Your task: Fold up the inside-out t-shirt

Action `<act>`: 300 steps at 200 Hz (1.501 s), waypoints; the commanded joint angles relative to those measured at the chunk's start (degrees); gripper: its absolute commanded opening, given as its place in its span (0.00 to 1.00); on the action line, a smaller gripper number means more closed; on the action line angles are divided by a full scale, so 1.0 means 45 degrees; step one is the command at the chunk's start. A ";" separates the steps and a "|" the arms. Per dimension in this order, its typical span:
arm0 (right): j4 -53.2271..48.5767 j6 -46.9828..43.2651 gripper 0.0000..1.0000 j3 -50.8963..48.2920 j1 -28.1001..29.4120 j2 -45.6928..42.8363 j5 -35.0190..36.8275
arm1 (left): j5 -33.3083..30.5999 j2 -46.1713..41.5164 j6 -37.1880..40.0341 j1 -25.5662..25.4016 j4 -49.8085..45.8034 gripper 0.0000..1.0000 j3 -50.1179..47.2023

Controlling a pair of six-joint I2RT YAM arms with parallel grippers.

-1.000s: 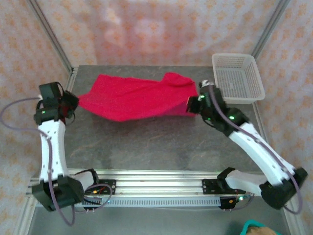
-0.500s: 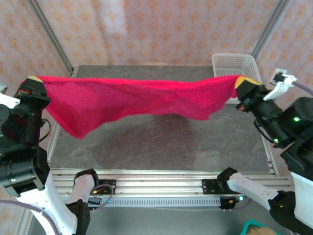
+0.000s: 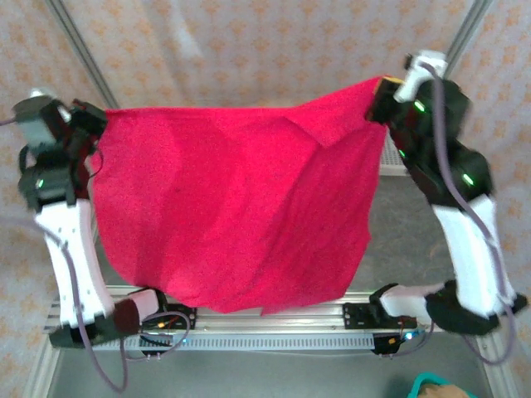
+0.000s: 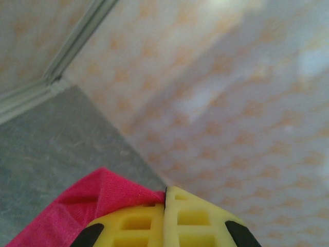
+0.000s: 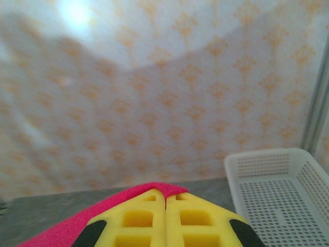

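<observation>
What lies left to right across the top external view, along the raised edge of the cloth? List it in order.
left tool → inside-out t-shirt → right tool

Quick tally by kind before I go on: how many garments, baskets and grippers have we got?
Garment: 1, the t-shirt
Basket: 1, the white mesh basket
Grippers: 2, the left gripper and the right gripper, each shut on the t-shirt
Total: 4
</observation>
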 commanded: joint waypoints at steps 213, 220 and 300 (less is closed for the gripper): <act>0.1516 0.4225 0.67 -0.0169 -0.2691 1.1241 -0.3995 | 0.0446 0.6924 0.0827 -0.4086 0.3171 0.93 -0.4111; 0.1712 0.4279 0.66 -0.0181 -0.2795 1.1397 -0.3901 | 0.0502 0.6743 0.0914 -0.4219 0.3134 0.92 -0.4469; 0.2173 0.7623 0.55 0.1305 -0.2771 1.2887 -0.5557 | 0.0162 0.5290 0.1329 -0.5226 0.2738 0.83 -0.5651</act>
